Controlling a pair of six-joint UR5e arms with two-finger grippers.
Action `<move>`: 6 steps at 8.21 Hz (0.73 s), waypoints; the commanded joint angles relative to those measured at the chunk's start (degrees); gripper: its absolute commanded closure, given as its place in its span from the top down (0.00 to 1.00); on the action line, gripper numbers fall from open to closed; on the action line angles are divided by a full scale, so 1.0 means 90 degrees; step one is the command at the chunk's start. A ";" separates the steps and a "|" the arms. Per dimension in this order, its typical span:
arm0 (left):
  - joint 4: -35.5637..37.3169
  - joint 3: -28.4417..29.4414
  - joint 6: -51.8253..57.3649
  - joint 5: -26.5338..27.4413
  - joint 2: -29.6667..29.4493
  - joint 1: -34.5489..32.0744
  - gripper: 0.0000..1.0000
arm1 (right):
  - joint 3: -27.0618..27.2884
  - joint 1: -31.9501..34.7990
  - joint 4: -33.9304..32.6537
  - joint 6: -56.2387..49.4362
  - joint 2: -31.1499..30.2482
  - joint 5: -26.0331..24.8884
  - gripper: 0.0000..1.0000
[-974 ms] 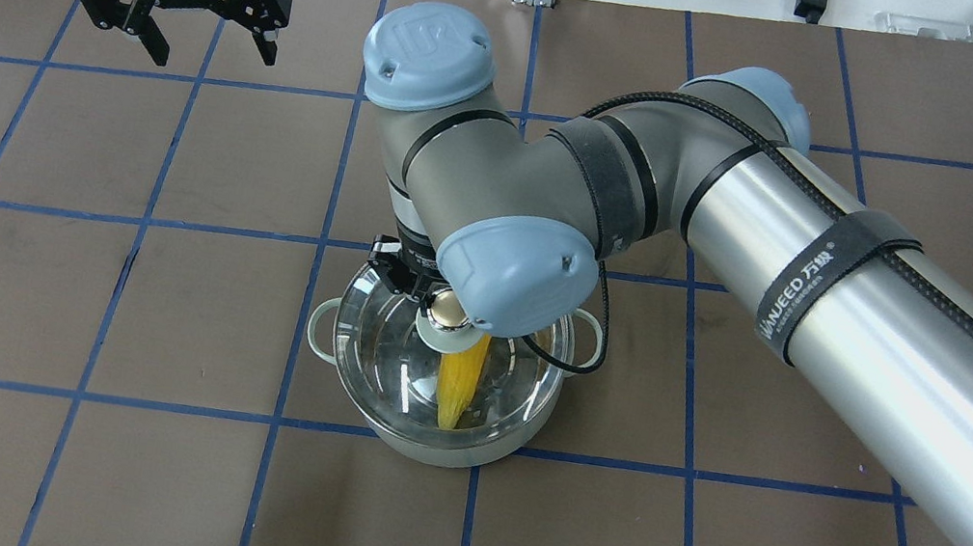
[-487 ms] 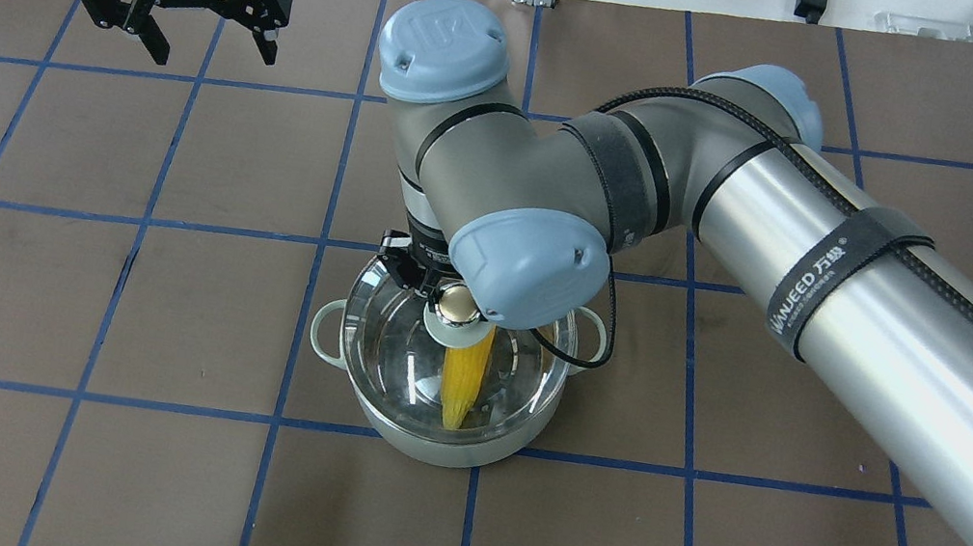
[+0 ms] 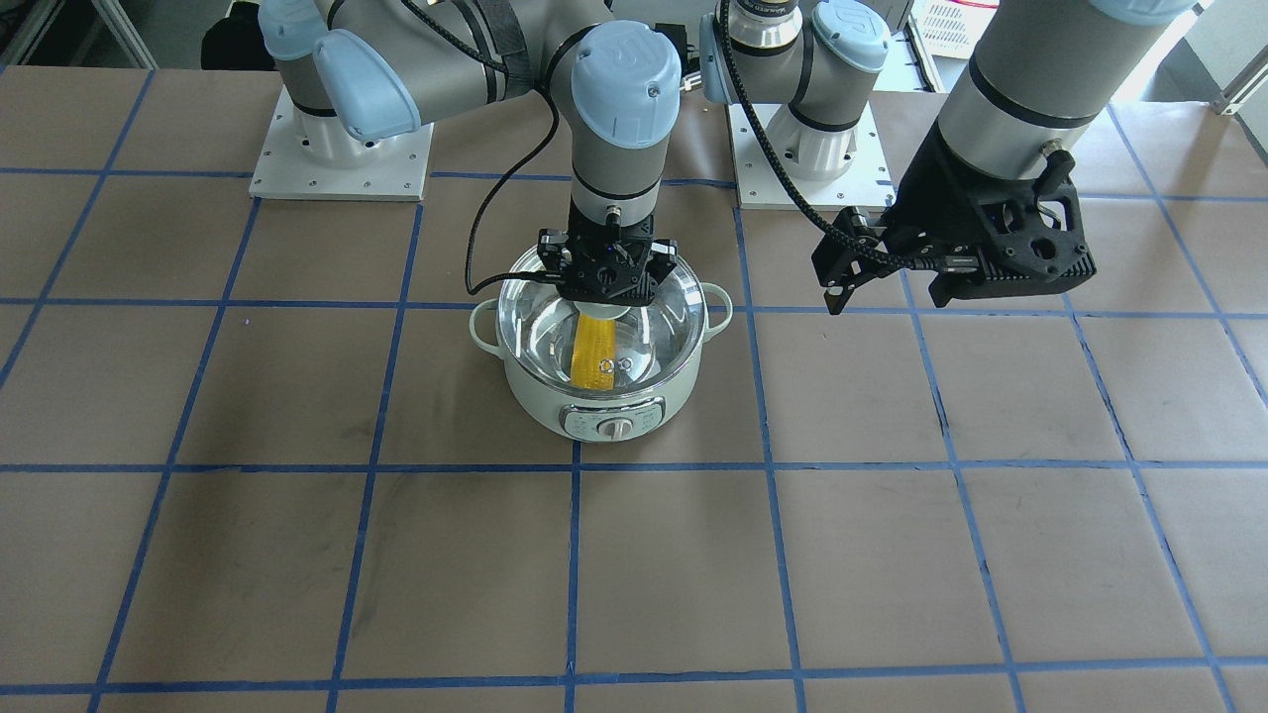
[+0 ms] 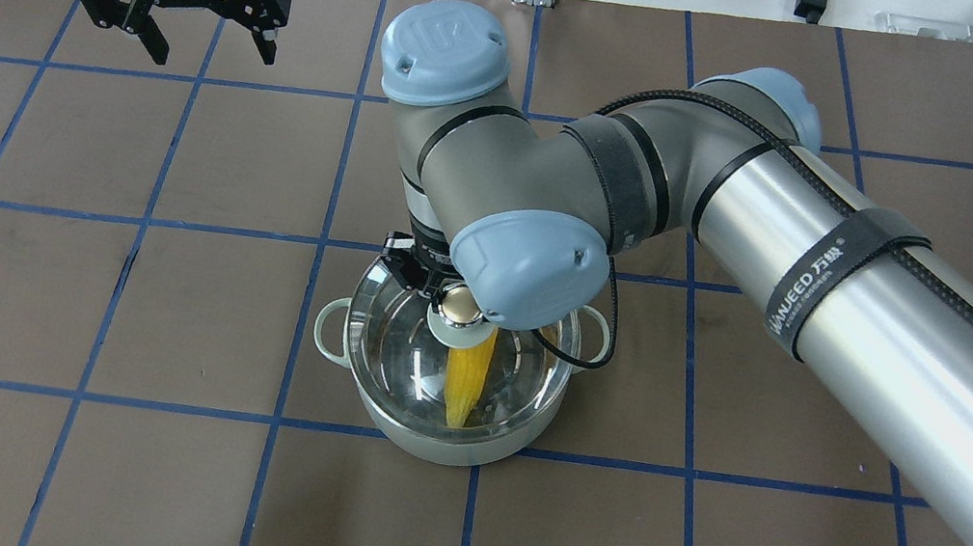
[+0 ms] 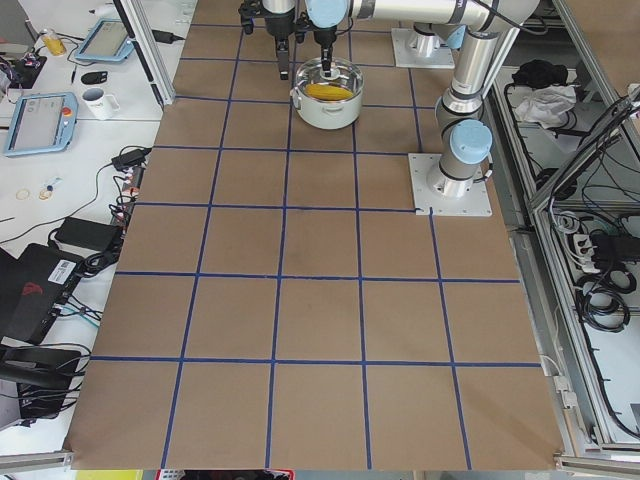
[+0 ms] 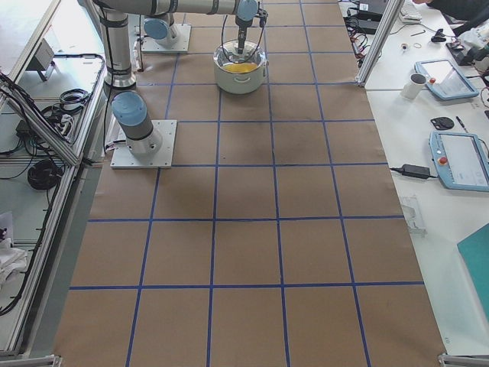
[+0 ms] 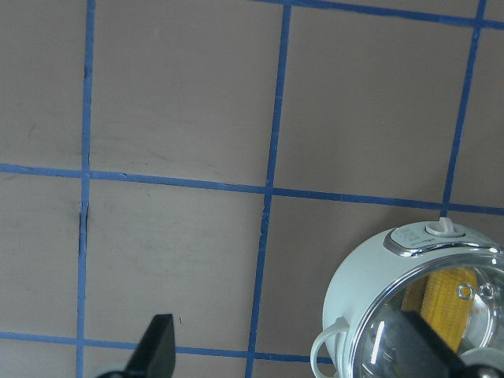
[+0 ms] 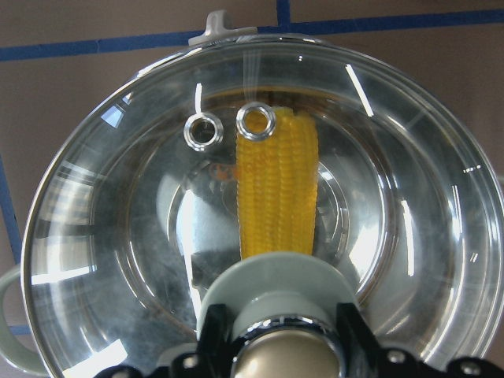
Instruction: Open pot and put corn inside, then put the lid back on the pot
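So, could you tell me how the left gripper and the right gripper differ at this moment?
The right gripper is shut on the knob of the lid, while the left gripper is open and empty. The right gripper sits directly over the pot; the left gripper hangs off to the side, above the table. Both are black two-finger grippers.

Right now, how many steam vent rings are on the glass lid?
2 vent rings, side by side near the lid's rim by the dial: one over the corn, one beside it.
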 commanded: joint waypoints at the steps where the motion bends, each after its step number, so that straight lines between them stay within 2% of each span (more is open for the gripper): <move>1: 0.0000 -0.0004 0.0010 0.0000 -0.0009 0.0000 1.00 | 0.0006 -0.0001 -0.0002 0.0001 0.0036 0.0011 0.00; 2: 0.0000 -0.0004 0.0010 0.0000 -0.0009 0.0000 1.00 | 0.0006 -0.0001 0.0017 -0.0009 0.0036 -0.0018 0.20; 3: 0.0000 -0.0004 0.0010 0.0000 -0.0009 0.0000 1.00 | 0.0015 -0.0001 0.0027 0.0001 0.0027 -0.0028 0.98; 6: 0.0000 0.0025 0.0010 0.0000 -0.0009 0.0000 1.00 | 0.0006 -0.0001 0.0086 0.0011 -0.0061 -0.0047 1.00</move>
